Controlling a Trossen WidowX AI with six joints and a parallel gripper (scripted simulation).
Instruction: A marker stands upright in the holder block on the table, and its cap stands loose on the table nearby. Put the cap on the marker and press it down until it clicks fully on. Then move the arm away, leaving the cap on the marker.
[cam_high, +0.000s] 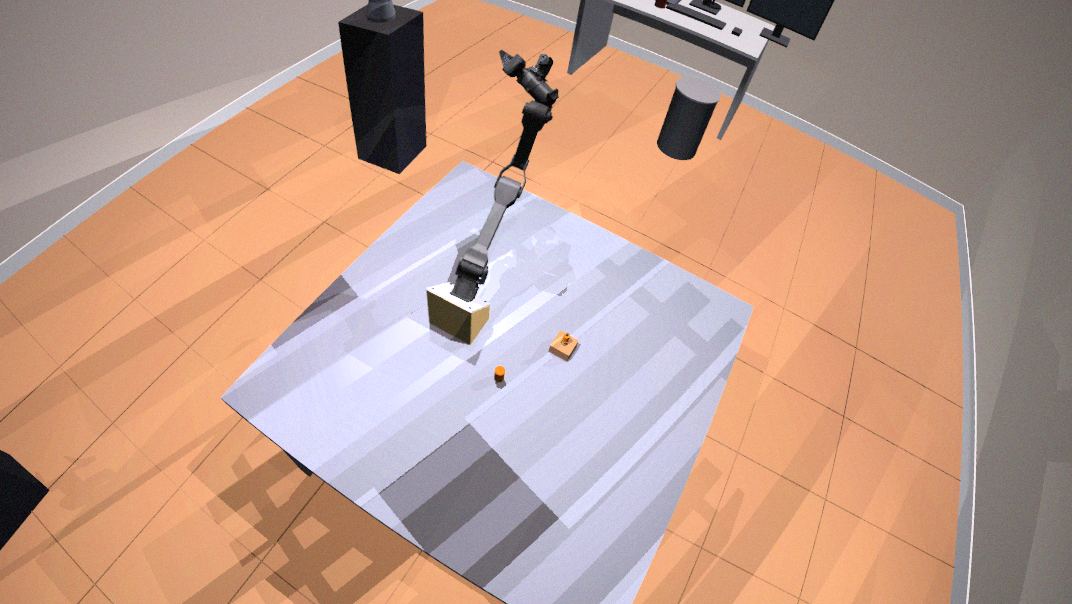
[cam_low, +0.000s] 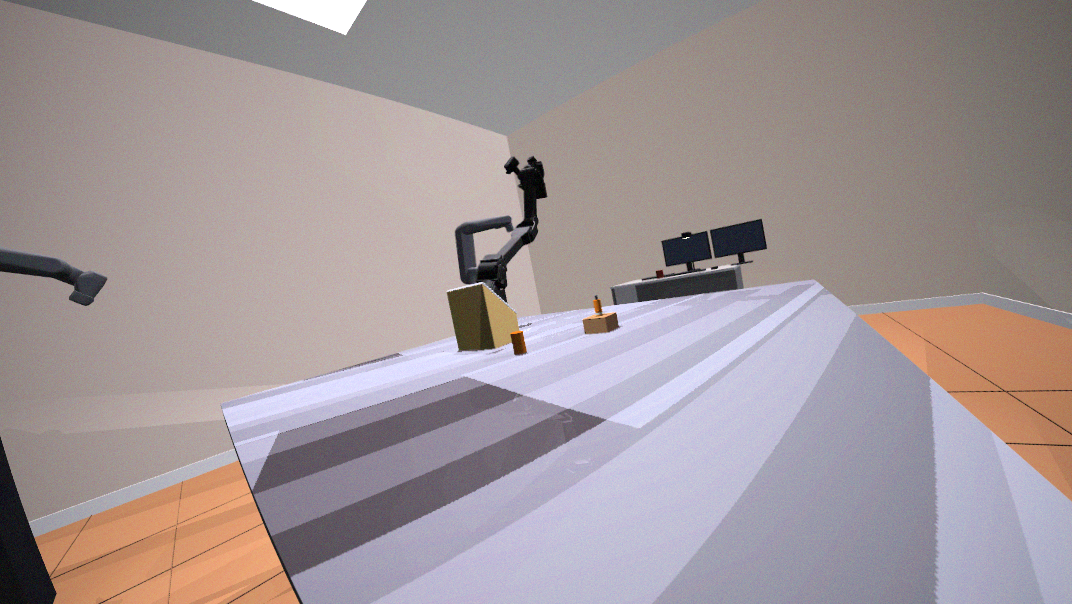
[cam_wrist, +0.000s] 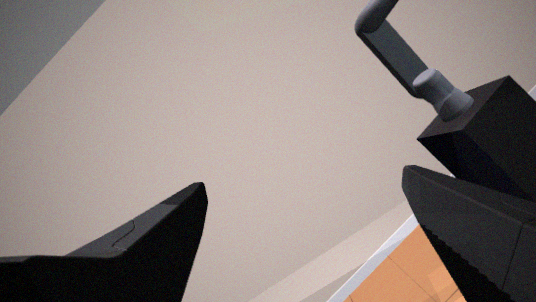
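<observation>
The marker (cam_high: 566, 338) (cam_low: 597, 306) stands upright in the small tan holder block (cam_high: 559, 352) (cam_low: 600, 324), its narrow dark tip uncovered and pointing up. The orange cap (cam_high: 499, 373) (cam_low: 518, 342) stands loose on the table, apart from the block, to its left in the top and exterior views. My gripper (cam_high: 527, 61) (cam_low: 522, 162) (cam_wrist: 302, 184) is open and empty, raised high and far from both, beyond the table's back edge in the top view. The wrist view shows wall and floor between the fingers; marker, block and cap are out of that view.
A yellow wedge-shaped block (cam_high: 448, 315) (cam_low: 471, 322) stands at my arm's base, near the cap. The striped pale table (cam_high: 637, 420) (cam_low: 712, 480) carries these things. A black pedestal (cam_high: 386, 90) (cam_wrist: 500, 130) and a dark bin (cam_high: 685, 123) stand behind the table.
</observation>
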